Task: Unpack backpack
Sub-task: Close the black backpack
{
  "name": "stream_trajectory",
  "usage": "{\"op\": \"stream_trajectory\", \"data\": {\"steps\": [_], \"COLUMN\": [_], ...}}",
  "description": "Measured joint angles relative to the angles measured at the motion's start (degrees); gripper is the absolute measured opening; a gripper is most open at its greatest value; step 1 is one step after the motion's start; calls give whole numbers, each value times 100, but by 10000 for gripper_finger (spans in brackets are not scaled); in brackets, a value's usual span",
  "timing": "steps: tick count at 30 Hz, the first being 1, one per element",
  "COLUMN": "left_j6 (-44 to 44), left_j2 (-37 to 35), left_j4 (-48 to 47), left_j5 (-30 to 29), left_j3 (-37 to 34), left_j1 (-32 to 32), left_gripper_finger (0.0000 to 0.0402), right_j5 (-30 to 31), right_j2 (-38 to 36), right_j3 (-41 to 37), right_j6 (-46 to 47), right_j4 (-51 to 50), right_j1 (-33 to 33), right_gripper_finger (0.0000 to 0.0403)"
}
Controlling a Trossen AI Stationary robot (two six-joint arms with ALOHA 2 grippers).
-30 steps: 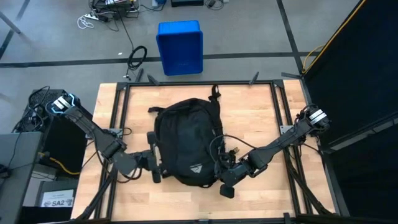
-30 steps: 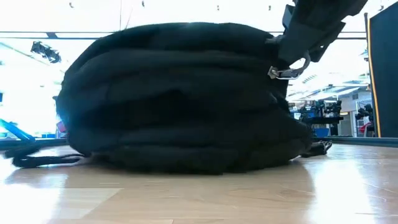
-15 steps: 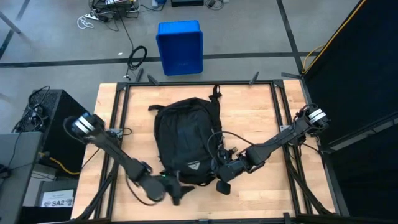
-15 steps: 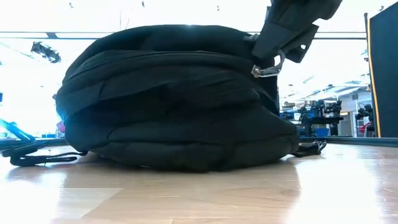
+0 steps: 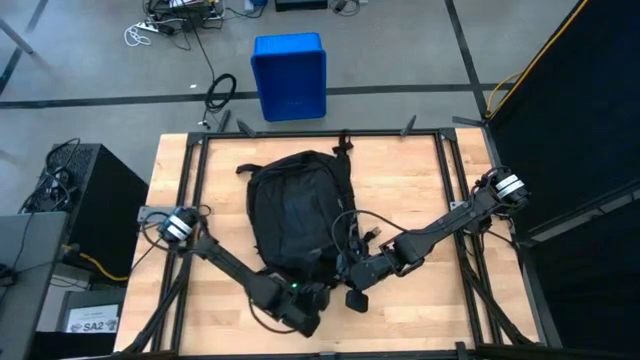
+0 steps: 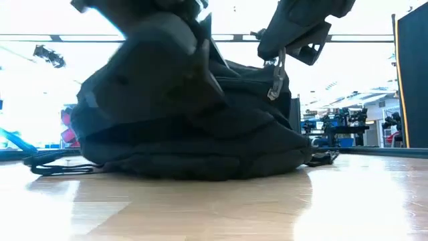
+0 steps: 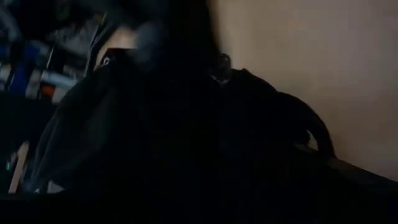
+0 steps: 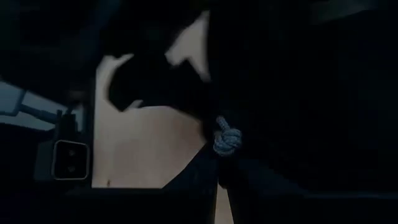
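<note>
I see my left claw (image 5: 305, 308) at the backpack's (image 5: 293, 215) near end — spread wide. My right claw (image 5: 355, 285) is beside that end, closed — on what, I cannot tell.

A grey knotted cord (image 8: 226, 140) hangs against the dark backpack (image 8: 298, 93) above pale table (image 8: 143, 149).

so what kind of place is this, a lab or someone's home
Most likely a robotics lab or workshop, not a home. A wooden table in a black metal frame stands on a bare grey floor with loose cables, a blue plastic bin behind it, and equipment racks fill the large room beyond.
</note>
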Motion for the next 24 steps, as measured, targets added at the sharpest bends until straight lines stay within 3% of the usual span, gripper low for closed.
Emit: {"op": "stream_trajectory", "data": {"steps": [3, 6, 8, 11, 21, 24], "left_j6": [-92, -32, -9, -172, -521, -544], "left_j2": [0, -21, -67, -166, -715, -805], "left_j4": [-134, -197, -324, -635, -1201, -1162], "left_j5": [-123, -127, -72, 7, 835, 899], "left_j3": [21, 21, 21, 20, 10, 14], "left_j1": [61, 54, 34, -22, -634, -784], "left_gripper_finger": [217, 81, 25, 7, 1, 1], "right_j5": [-8, -10, -26, 156, 1064, 1266], "right_j2": [0, 0, -1, 0, -11, -11], "right_j3": [0, 0, 2, 2, 3, 1], "right_j6": [-48, -47, 39, 361, 1753, 1724], "right_j4": [30, -118, -399, -1034, -4009, -4205], "right_j1": [2, 15, 15, 15, -309, -571], "right_gripper_finger": [0, 0, 0, 0, 0, 0]}}
